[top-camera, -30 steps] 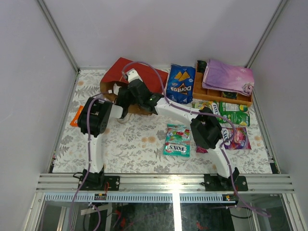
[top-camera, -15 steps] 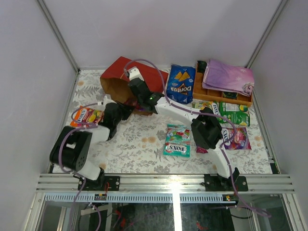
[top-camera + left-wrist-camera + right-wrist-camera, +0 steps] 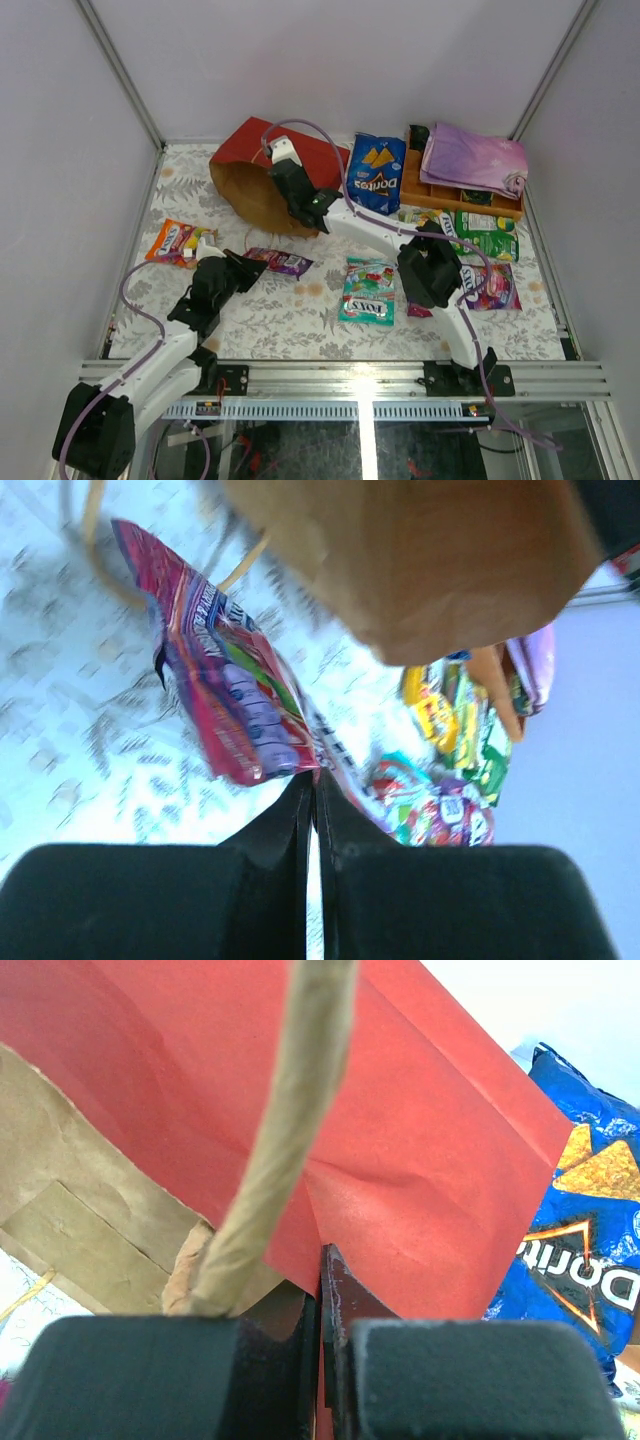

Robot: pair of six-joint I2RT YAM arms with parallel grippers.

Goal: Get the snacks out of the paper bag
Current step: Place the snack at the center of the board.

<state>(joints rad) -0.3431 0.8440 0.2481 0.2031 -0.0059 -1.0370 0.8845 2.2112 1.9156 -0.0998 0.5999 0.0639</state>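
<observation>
The paper bag [image 3: 262, 160], red outside and brown inside, lies on its side at the back left, mouth toward the front left. My right gripper [image 3: 303, 200] is shut on the bag's red wall [image 3: 420, 1160] beside a string handle [image 3: 290, 1110]. My left gripper [image 3: 248, 264] is shut on the end of a purple-pink packet [image 3: 282, 262] in front of the bag's mouth; the wrist view shows this packet [image 3: 225, 695] pinched at the gripper's tips [image 3: 315, 780]. The Doritos bag [image 3: 375, 175], a teal pack [image 3: 368, 290], a green pack [image 3: 485, 235] and an orange packet [image 3: 175, 242] lie on the table.
An orange wooden tray [image 3: 412, 182] with a folded purple cloth [image 3: 472, 158] stands at the back right. A pink-purple pack [image 3: 492, 288] lies by the right arm. A yellow pack [image 3: 415, 217] lies near the tray. White walls close three sides.
My left arm has drawn back from the bag's mouth toward the near left, with the purple-pink packet now in its jaws. The right gripper stays on the bag.
</observation>
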